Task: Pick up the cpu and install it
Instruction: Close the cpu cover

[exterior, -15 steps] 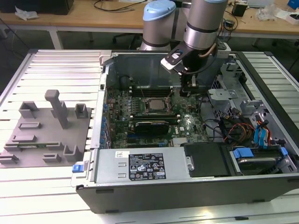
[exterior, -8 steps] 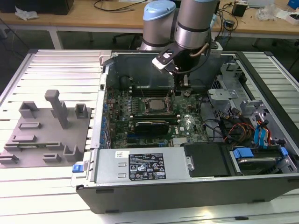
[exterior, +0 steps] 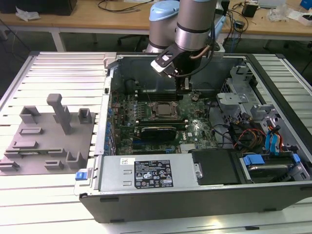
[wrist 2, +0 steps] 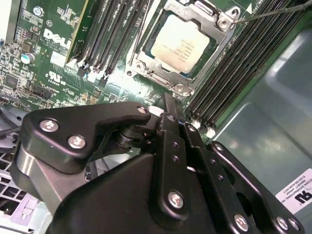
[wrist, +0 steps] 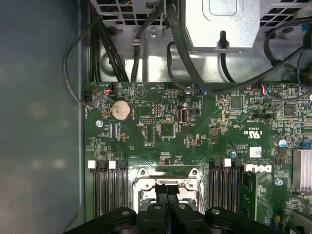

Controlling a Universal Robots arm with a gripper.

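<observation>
1. Here's the arm's tool (exterior: 184,89), hanging inside the open computer case (exterior: 195,200), toward twelve o'clock on the green motherboard (exterior: 195,129) in the exterior view.
2. Both wrist views show its fingers (wrist 2: 168,106) pressed together with nothing between them. It's an empty tool.
3. And there's the cpu (wrist 2: 179,41). In the second wrist view it lies flat inside the metal-framed socket (wrist 2: 157,78), pale top up, just beyond the fingertips and not touching them.
4. So the pick-up and the placing look done; the chip reads as sitting square in its frame.
5. What's left, by my judgement, is securing it. The thin latch lever (wrist 2: 253,15) runs off beside the socket, and I can't tell whether it is locked down.
6. The grey moulded tray (exterior: 58,139) sits on the table (exterior: 48,200) at nine o'clock of the case, well apart.
</observation>
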